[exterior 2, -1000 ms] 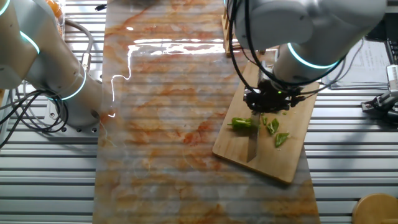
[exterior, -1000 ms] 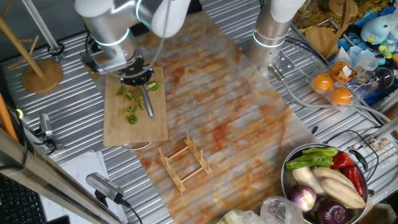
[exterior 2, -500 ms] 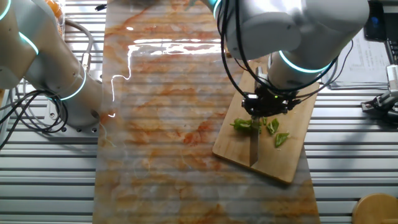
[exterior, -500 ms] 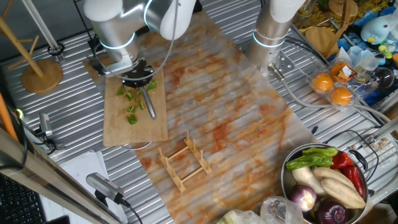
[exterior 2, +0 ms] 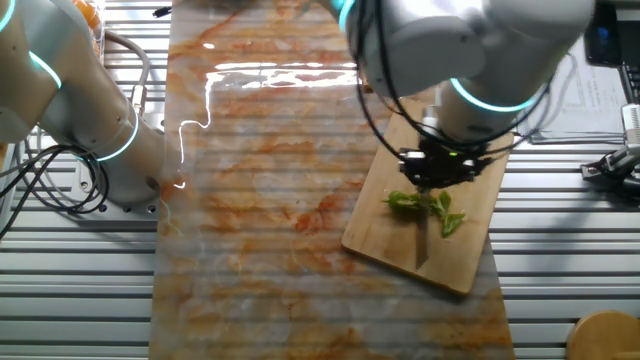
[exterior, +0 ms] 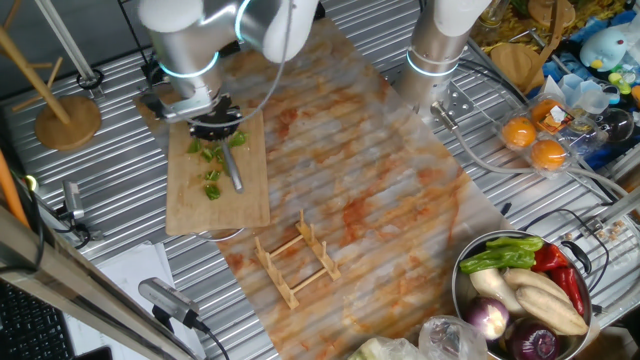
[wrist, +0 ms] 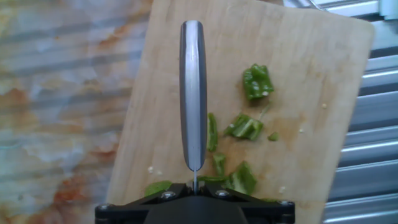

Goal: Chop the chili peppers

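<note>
Several bright green chili pepper chunks (exterior: 210, 156) (exterior 2: 404, 201) (wrist: 257, 81) lie on a bamboo cutting board (exterior: 220, 200) (exterior 2: 450, 262) (wrist: 311, 93). My gripper (exterior: 216, 126) (exterior 2: 438, 170) (wrist: 194, 186) hangs over the board's far end, shut on a knife. The knife handle (exterior: 235, 170) (exterior 2: 422, 238) (wrist: 193, 93) points down the board. In the hand view I see the handle, with chunks (wrist: 244, 126) lying right of it and a piece (wrist: 157, 187) near the jaws on the left.
A wooden rack (exterior: 296, 258) stands on the mat just past the board. A metal bowl (exterior: 462, 292) of mixed vegetables sits at the lower right, oranges (exterior: 532, 132) at the right. A second arm's base (exterior: 438, 52) (exterior 2: 110, 140) and a wooden stand (exterior: 66, 112) flank the mat.
The gripper and knife have shifted slightly sideways over the board, to the right in the other fixed view, still over the cluster of pepper pieces.
</note>
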{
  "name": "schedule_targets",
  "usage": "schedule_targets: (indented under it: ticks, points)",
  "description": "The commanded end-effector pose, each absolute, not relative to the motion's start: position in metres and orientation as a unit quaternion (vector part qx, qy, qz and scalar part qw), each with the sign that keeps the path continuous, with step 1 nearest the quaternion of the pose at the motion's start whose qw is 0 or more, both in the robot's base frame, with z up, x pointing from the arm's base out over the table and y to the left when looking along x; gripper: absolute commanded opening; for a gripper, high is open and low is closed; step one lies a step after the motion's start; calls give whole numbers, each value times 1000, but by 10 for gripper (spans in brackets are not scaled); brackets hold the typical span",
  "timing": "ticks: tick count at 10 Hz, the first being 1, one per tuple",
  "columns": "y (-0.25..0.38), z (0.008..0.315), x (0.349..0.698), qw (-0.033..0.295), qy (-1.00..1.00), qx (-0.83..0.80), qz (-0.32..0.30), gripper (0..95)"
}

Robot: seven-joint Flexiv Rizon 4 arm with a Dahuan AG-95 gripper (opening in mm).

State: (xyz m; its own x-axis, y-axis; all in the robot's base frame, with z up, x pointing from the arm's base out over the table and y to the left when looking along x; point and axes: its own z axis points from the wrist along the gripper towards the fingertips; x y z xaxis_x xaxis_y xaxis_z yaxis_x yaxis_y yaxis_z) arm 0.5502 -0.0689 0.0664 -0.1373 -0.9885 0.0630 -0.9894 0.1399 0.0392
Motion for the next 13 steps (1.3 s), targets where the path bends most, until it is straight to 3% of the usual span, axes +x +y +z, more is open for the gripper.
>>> schedule_targets:
  ticks: [1,13]
  points:
    - [-70,64,555,34,-757,652,9,0]
    - [-95,66,565,10,-767,640,43,0]
